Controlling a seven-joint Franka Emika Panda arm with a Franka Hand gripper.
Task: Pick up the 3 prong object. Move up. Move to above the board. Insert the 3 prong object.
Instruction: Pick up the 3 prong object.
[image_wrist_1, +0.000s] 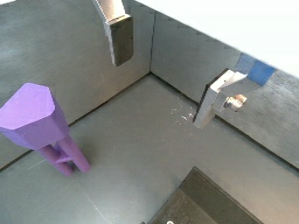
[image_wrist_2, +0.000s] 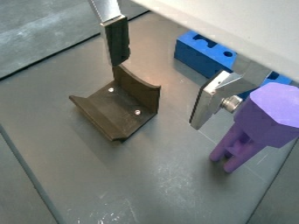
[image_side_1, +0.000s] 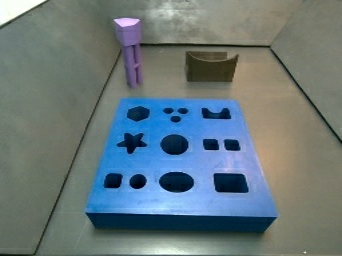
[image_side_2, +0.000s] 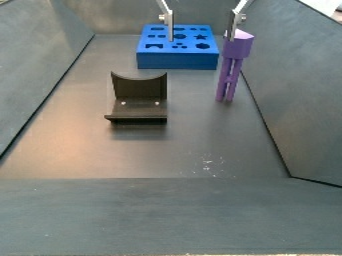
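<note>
The 3 prong object (image_side_1: 130, 52) is a tall purple piece that stands upright on its prongs near the back left wall. It also shows in a side view (image_side_2: 235, 65) and in both wrist views (image_wrist_1: 41, 124) (image_wrist_2: 256, 124). The board (image_side_1: 181, 150) is a thick blue block with many cutouts, flat on the floor; it also shows in a side view (image_side_2: 178, 45) and in a wrist view (image_wrist_2: 208, 52). My gripper (image_side_2: 203, 12) is open and empty, raised above the floor between the purple piece and the fixture. It shows in both wrist views (image_wrist_1: 170, 70) (image_wrist_2: 167, 70).
The dark olive-brown fixture (image_side_2: 136, 97) stands on the floor beside the gripper and shows in other views too (image_wrist_2: 117, 107) (image_side_1: 210, 66). Grey walls (image_side_1: 80, 110) enclose the floor on all sides.
</note>
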